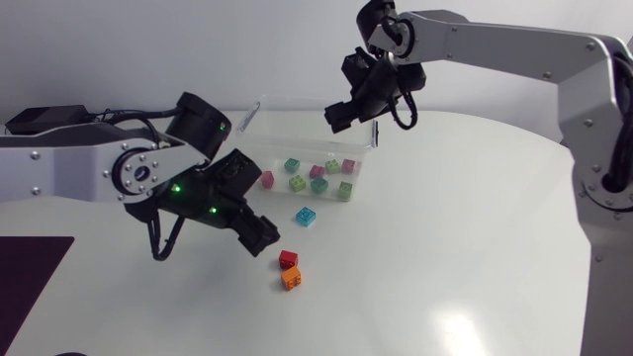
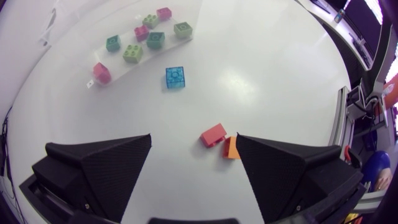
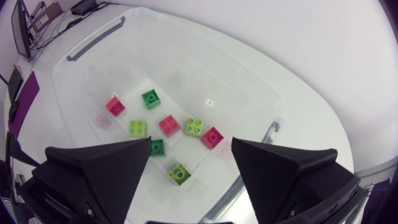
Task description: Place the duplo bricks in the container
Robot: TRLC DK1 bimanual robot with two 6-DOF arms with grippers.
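Hovering over the table, the left gripper has its jaws wide apart and holds nothing. The red duplo brick lies just ahead, between the fingers, with its long axis roughly crosswise to them. It touches the orange brick, which one finger partly hides. The blue brick sits studs up near the clear container. The right gripper, spread and empty, hangs above the green and pink bricks inside.

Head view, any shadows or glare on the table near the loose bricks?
Head view: soft, even light, only faint shadows beside the red brick and orange brick, and a bright glare spot on the table at the lower right. Right wrist view: pale reflections of bricks show inside the clear container.
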